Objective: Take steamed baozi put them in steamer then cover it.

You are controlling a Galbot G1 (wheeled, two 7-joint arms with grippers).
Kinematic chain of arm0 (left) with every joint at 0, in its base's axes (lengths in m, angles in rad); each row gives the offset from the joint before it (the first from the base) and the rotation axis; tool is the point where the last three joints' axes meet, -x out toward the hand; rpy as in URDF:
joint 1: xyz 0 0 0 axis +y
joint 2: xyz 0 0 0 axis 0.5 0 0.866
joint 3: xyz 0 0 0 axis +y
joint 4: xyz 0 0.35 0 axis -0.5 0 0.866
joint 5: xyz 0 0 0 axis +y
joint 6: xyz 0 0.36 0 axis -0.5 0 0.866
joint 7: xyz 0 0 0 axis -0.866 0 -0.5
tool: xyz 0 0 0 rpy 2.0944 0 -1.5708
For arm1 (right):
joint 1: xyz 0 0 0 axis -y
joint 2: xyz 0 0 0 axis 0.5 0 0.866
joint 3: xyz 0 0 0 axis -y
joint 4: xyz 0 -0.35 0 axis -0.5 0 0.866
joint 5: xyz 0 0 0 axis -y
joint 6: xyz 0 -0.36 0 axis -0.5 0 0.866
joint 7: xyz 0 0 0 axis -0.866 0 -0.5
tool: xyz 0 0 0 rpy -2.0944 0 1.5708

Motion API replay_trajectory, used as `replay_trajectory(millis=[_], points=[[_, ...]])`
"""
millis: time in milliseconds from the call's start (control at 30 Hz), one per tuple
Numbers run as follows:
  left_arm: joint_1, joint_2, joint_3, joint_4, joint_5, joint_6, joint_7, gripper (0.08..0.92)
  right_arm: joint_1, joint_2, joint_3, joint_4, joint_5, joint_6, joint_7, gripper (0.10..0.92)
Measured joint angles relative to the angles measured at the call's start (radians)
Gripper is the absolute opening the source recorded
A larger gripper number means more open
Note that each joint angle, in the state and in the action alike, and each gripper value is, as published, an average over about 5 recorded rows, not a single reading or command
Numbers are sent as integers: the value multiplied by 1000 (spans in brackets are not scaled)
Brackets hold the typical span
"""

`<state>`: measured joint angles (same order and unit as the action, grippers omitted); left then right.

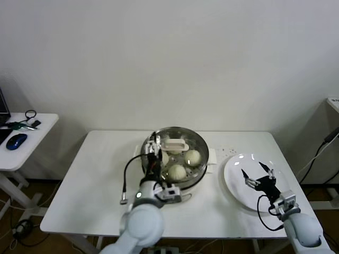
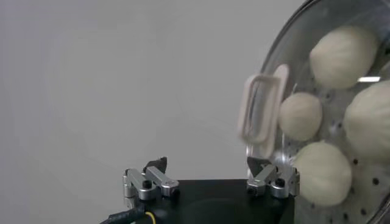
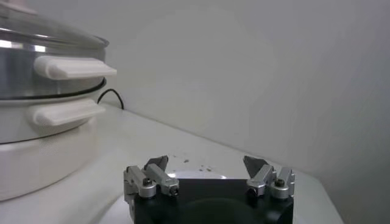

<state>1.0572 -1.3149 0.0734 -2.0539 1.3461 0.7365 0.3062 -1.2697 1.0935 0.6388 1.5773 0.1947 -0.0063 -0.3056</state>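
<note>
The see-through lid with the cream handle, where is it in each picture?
Head view: the glass lid sits on the steamer mid-table, its cream handle on top and the left claw beside it.
Left wrist view: the lid fills the right side, buns showing through.
Right wrist view: only the lid's edge shows, on top of the steamer.
Shared landmark: the steamer.

baozi (image 1: 177, 171) in steamer (image 1: 200, 143), plate (image 1: 233, 182) right
</note>
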Motion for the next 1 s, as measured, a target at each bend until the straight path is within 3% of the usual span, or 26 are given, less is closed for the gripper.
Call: replay_trajectory(millis=[200,467,733,1000], points=[[89,32,-149,-72,-231,0,-119,823,-3,5,6,0,5,8,-2,823],[268,14,-418,-107,-655,-37,-245,823,-8,13,15,-1,18,24,-11,823],[428,-46,-638,-68,-1023,-328,-307,823,-24,31,25,9,39,49,-13,823],[518,-75,-742,8,-1231,-574,-336,823,-29,40,24,11,55,67,-14,823]])
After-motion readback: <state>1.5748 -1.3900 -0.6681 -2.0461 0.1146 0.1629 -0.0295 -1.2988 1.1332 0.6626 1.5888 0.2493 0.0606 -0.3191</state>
